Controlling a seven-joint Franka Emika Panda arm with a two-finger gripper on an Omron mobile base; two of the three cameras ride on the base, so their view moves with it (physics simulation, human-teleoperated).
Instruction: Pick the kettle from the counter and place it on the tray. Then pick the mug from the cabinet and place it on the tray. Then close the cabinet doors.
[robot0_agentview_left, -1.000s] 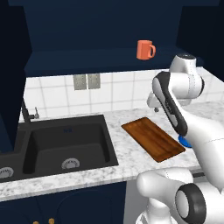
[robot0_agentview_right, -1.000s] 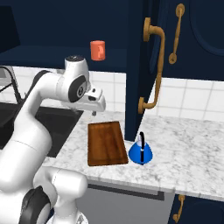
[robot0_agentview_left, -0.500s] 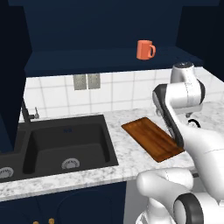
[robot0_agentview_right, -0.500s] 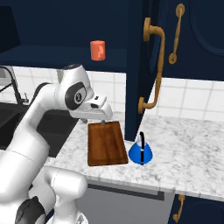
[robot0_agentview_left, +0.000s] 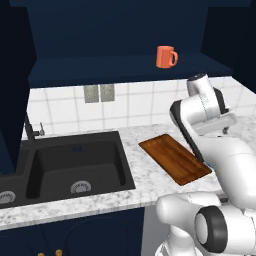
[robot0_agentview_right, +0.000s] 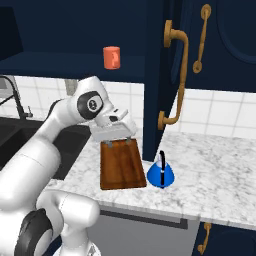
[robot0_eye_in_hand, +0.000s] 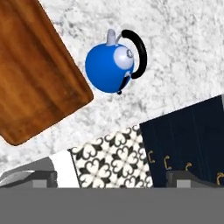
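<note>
The blue kettle (robot0_agentview_right: 161, 173) with its black handle stands on the speckled counter (robot0_agentview_right: 215, 180), just right of the wooden tray (robot0_agentview_right: 121, 165). My gripper (robot0_agentview_right: 118, 142) hangs open and empty above the tray, left of the kettle. From the hand view the kettle (robot0_eye_in_hand: 109, 65) lies ahead near the tray's corner (robot0_eye_in_hand: 35, 78), and my gripper (robot0_eye_in_hand: 113, 179) has nothing between its tips. The orange-red mug (robot0_agentview_left: 166, 56) sits on the dark cabinet shelf (robot0_agentview_left: 125, 67). A navy cabinet door (robot0_agentview_right: 157, 75) stands open beside the kettle.
The open door's brass handle (robot0_agentview_right: 176, 75) juts out above the kettle. A black sink (robot0_agentview_left: 75, 165) with a faucet (robot0_agentview_left: 30, 127) lies left of the tray (robot0_agentview_left: 174, 158). Past the counter's front edge are patterned floor tiles (robot0_eye_in_hand: 113, 162) and navy lower cupboards (robot0_eye_in_hand: 188, 140).
The hand has swung forward and toward the kettle, from over the tray's back end to above its middle. The jaws have stayed open. Kettle, tray and mug have not moved.
</note>
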